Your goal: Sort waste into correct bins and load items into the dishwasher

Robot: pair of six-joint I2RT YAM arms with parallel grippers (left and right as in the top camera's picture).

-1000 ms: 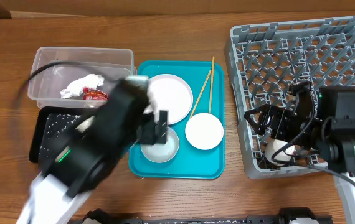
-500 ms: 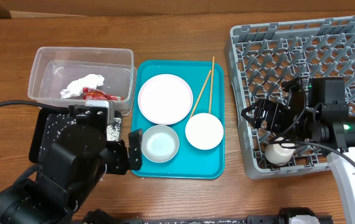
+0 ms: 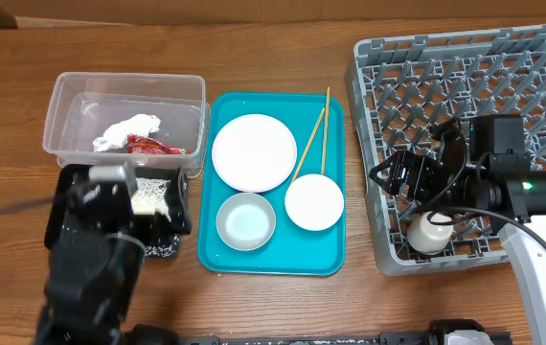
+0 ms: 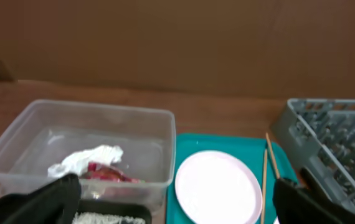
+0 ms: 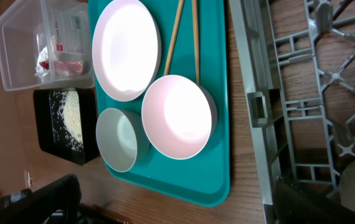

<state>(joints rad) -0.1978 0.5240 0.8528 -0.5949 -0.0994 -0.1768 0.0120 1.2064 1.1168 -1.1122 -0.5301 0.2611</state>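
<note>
The clear tub (image 3: 125,91) holds the white tissue (image 3: 127,131) and red wrapper (image 3: 148,146). Rice (image 3: 153,195) lies in the black tray (image 3: 67,206). The plate (image 3: 254,151), a pale bowl (image 3: 245,220), a white bowl (image 3: 313,201) and the chopsticks (image 3: 311,139) lie on the teal tray (image 3: 278,261). A white cup (image 3: 426,231) sits in the grey rack (image 3: 465,77). My left gripper (image 4: 174,205) is open and empty over the black tray. My right gripper (image 3: 402,182) is open and empty above the rack's left part, near the cup.
The rack's left wall (image 5: 252,106) stands close to the teal tray's right edge (image 5: 221,155). The tub and black tray sit one behind the other left of the teal tray. A brown wall rises behind the table in the left wrist view.
My left arm has pulled back from over the teal tray to the left, over the black tray. My right gripper is still near the cup, which stays in the rack.
</note>
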